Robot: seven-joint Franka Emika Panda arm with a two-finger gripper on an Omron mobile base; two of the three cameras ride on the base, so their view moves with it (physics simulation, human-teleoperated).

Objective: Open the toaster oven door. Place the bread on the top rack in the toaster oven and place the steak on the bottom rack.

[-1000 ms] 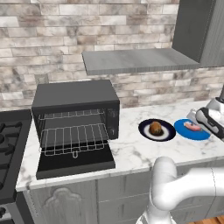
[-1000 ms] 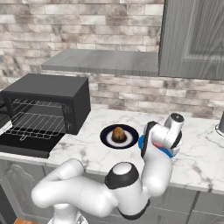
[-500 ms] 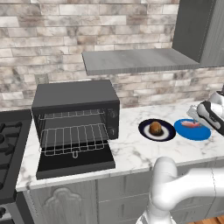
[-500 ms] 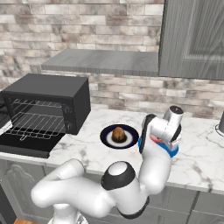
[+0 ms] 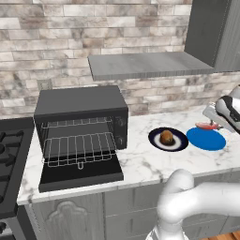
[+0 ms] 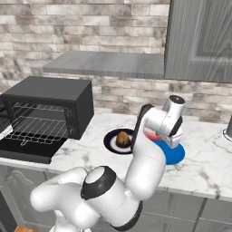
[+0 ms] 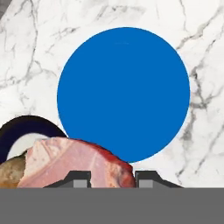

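Note:
My gripper [image 7: 112,177] is shut on the steak [image 7: 74,162], a pink-red slab held in the air above the bare blue plate [image 7: 123,92]. From the left base the steak [image 5: 207,125] hangs at the gripper [image 5: 212,123], just over the blue plate [image 5: 206,139]. The bread [image 5: 166,137], a round brown bun, sits on a dark plate [image 5: 157,140] left of it. The toaster oven [image 5: 79,101] stands at the counter's left. Its door [image 5: 80,174] lies folded down flat. The top rack [image 5: 77,123] and the bottom rack [image 5: 79,150] are both bare.
A gas stove [image 5: 10,150] adjoins the oven on the left. A grey shelf hangs on the brick wall, with a grey cabinet [image 6: 199,41] to its right. Bare marble counter [image 5: 140,161] lies between the oven and the plates.
The gripper has closed on the steak and lifted it off the blue plate, which is now bare. The bread and the oven have not moved.

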